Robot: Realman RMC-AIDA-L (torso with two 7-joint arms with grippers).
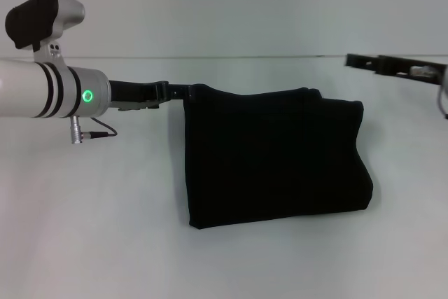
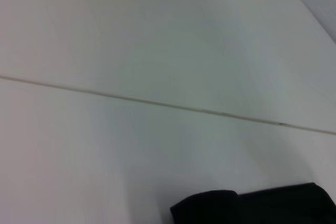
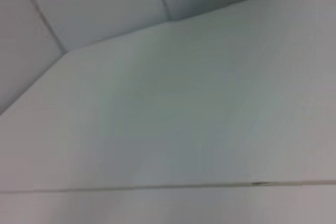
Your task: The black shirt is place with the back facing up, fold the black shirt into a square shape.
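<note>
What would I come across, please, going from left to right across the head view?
The left arm, then the left gripper at the far left corner of the black shirt, then the shirt itself lying folded on the white table, then the right gripper held apart from it at the far right.

The white table (image 1: 91, 243) is left bare on the robot's left and along the near edge, and passage along that edge is blocked by nothing. The middle is taken up by the black shirt (image 1: 276, 159), folded into a block. Its far left corner is met by the left gripper (image 1: 168, 93), and the approach from that side is barred by the left arm. The far right is crossed by the right gripper (image 1: 371, 63), held clear of the shirt.
</note>
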